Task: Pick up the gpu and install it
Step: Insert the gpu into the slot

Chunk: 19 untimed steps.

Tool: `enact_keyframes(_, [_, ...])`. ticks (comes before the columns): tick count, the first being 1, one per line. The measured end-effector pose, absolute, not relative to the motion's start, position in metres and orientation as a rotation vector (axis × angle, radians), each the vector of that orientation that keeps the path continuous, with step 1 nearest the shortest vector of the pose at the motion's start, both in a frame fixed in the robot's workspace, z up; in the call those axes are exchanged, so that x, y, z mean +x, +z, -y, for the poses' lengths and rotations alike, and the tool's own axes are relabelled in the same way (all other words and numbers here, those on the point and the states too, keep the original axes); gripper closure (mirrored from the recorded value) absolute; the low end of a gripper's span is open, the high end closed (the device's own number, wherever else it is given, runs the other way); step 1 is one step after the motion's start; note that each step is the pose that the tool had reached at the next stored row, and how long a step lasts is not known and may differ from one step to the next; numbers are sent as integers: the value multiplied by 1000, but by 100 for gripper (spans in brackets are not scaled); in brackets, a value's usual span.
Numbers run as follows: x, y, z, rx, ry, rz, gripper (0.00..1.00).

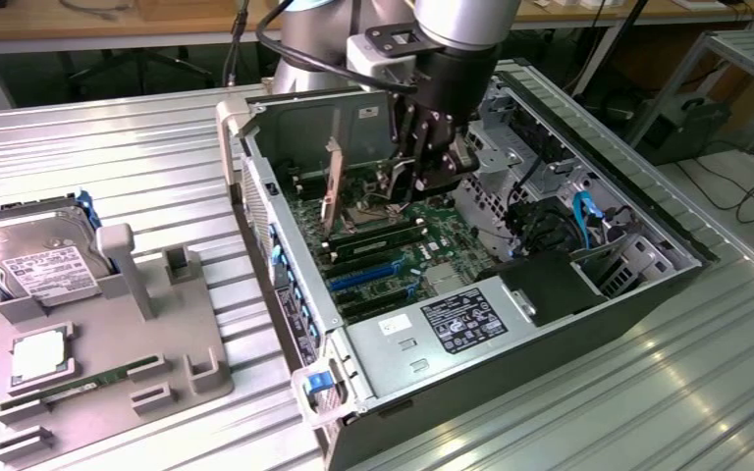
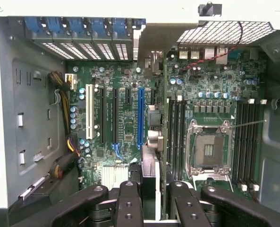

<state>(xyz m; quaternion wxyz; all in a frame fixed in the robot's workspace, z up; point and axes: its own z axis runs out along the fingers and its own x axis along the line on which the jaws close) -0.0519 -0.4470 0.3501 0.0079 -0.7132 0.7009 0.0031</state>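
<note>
The gpu [image 2: 162,142] stands on edge inside the open computer case [image 1: 639,285], over the motherboard [image 2: 121,94], between the blue slot [image 2: 140,116] and the memory slots beside the bare CPU socket [image 2: 208,149]. Its pale metal bracket [image 2: 147,45] reaches the case's rear wall by the blue retainer clips. In the exterior view the bracket [image 1: 333,182] rises as a thin upright strip. My gripper [image 2: 156,191] is down in the case [image 1: 419,182], its black fingers [image 2: 130,203] flanking the card's near end and shut on it.
On the exterior view's left a grey fixture [image 1: 102,373] holds a silver hard drive [image 1: 43,265], a CPU chip [image 1: 39,355] and a green memory stick [image 1: 82,385]. The power supply [image 1: 462,319], drive bays and cables [image 1: 584,211] crowd the case around the card.
</note>
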Motion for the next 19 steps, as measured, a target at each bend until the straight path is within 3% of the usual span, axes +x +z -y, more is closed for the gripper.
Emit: enact_keyframes(19, [-52,338,448,-2226,5,-2188,72])
